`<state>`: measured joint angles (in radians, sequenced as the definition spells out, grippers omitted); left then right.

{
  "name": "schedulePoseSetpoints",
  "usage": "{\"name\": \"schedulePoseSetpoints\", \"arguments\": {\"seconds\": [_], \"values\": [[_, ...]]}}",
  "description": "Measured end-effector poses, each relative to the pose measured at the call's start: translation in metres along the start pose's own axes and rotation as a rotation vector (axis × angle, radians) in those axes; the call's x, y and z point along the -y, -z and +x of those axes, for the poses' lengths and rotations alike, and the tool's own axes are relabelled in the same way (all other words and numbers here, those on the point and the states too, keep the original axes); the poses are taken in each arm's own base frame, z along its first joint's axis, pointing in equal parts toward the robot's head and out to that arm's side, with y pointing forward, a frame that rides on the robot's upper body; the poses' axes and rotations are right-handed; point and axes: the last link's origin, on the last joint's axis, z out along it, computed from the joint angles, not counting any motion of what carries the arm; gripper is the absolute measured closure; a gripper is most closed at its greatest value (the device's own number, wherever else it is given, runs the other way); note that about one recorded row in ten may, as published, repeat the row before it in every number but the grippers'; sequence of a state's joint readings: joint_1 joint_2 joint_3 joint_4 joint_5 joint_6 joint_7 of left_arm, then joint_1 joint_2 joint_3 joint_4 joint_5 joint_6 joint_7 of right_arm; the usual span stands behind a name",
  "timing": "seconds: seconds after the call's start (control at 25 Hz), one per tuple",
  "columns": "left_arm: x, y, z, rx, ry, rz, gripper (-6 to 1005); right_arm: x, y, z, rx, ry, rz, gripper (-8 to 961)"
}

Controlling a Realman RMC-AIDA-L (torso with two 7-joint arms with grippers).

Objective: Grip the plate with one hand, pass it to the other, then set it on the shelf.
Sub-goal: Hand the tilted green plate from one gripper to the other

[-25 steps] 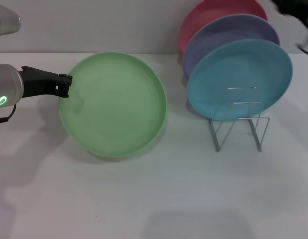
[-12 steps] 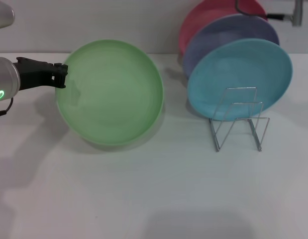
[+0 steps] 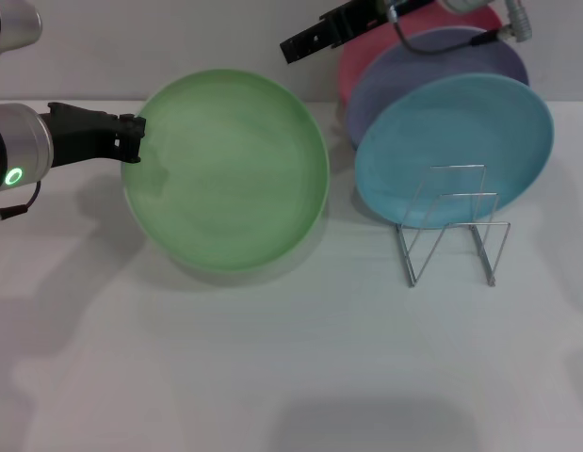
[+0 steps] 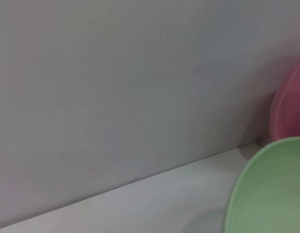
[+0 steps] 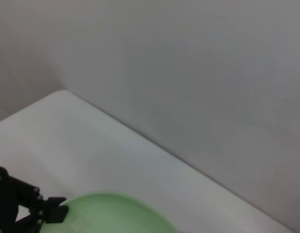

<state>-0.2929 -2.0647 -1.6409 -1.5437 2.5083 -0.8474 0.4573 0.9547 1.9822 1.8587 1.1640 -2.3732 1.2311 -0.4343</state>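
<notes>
Handover step: left pincer (image 3: pixel 131 141) clamped on plate (image 3: pixel 230 169) rim, lifted off table (image 3: pixel 272 358). Right pincer (image 3: pixel 293 47) nearby, jaw state unclear; needs opp. rim next.

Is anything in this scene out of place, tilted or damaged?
Nothing looks damaged or spilled. The green plate is tilted off the table only because the left gripper holds its rim. The right gripper is above it.
</notes>
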Motion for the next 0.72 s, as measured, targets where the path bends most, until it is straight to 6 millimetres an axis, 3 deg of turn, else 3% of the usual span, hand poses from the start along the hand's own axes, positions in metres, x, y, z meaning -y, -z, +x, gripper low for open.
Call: {"name": "schedulePoseSetpoints", "arguments": {"seconds": [0.72], "values": [[-0.010, 0.001, 0.004, -0.015, -0.009, -0.029, 918, -0.008, -0.029, 0.019, -0.093, 0.057, 0.010, 150]]}}
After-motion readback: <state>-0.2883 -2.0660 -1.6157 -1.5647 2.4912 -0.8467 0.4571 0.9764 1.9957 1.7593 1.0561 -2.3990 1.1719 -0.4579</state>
